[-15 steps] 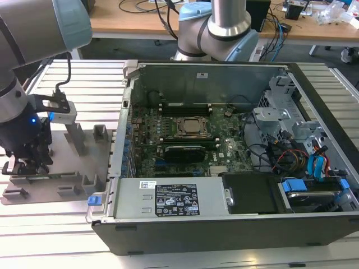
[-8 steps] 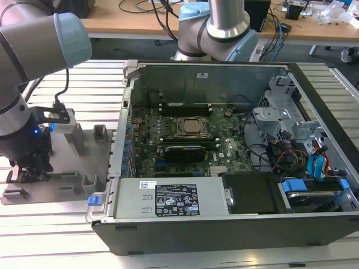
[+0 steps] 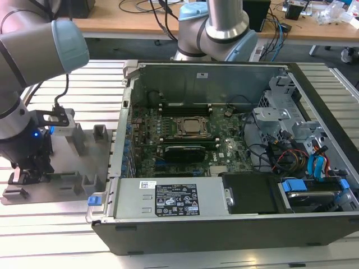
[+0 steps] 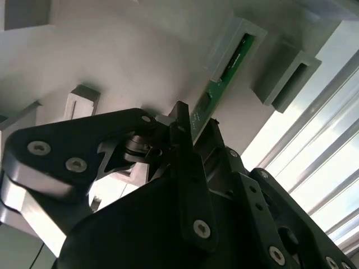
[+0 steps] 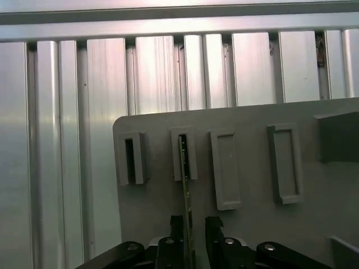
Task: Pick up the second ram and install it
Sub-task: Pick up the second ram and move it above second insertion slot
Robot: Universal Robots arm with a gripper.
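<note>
1. The gripper (image 3: 29, 171) is down over a grey holder plate (image 3: 56, 188) that lies on the ribbed aluminium table (image 3: 56, 235), at the exterior view's left of the open computer case (image 3: 224, 230).
2. The second ram (image 5: 185, 179) stands on its long edge in the holder plate (image 5: 151, 224). Its far end is tucked into a raised slot block (image 5: 192, 162) near the plate's edge that borders the bare table (image 5: 101, 112).
3. In the first wrist view the gripper (image 5: 194, 224) straddles the stick's near end. One of the fingers (image 5: 177, 235) sits against the board and a dark gap shows on the other side, so the jaws are parted rather than clamped.
4. In the second wrist view the second ram (image 4: 221, 78) runs as a green strip from its slot block (image 4: 230, 39) down into the gripper (image 4: 195, 131).
5. The neighbouring blocks in the row hold no boards.
6. Inside the case, the motherboard (image 3: 224, 140) carries the square CPU socket (image 3: 193, 128) near the middle, with long black memory slots (image 3: 185, 106) alongside it, well apart from the gripper.
</note>
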